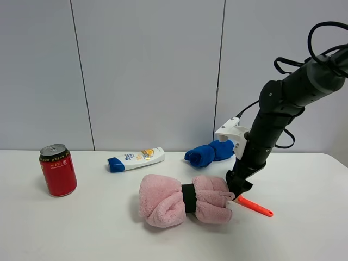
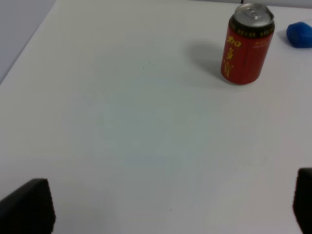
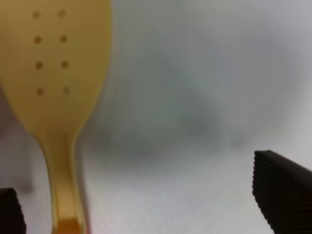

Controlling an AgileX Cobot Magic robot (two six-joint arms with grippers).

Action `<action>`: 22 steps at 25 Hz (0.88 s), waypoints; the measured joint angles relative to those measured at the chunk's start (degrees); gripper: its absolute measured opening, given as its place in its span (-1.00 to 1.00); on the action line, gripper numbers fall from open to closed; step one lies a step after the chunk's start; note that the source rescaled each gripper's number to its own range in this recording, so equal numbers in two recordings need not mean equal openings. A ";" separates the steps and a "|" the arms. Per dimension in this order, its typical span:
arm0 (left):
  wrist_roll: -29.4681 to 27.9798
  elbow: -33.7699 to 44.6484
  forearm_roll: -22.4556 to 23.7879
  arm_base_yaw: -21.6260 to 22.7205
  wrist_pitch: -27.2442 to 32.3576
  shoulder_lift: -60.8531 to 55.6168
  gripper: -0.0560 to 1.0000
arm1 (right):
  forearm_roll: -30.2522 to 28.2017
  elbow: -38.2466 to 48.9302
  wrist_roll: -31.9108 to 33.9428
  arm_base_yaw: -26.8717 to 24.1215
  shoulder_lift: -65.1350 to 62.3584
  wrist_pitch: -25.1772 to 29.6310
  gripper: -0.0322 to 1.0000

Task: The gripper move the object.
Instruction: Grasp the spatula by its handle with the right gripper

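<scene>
a white surface (image 1: 304, 234) runs to a pale grey wall (image 1: 147, 65) of flat panels, split by thin dark vertical seams (image 1: 82, 76). soft, even light leaves only faint shadows on the surface.

Bright, even light is casting soft shadows on the bench (image 1: 81, 228), while the object (image 3: 58, 73) is blurring in the right wrist view, perhaps from closeness.

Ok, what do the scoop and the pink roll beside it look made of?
Scoop: pale tan perforated head, matte, maybe wood or plastic; its handle is glossy orange-red, likely plastic. Pink roll: fluffy, soft-folded cloth, probably terry towel, cinched by a black band.
</scene>
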 joint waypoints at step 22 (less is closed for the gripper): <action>0.00 0.00 0.00 0.00 0.00 0.00 1.00 | 2.38 0.00 0.00 0.06 2.52 -1.14 0.27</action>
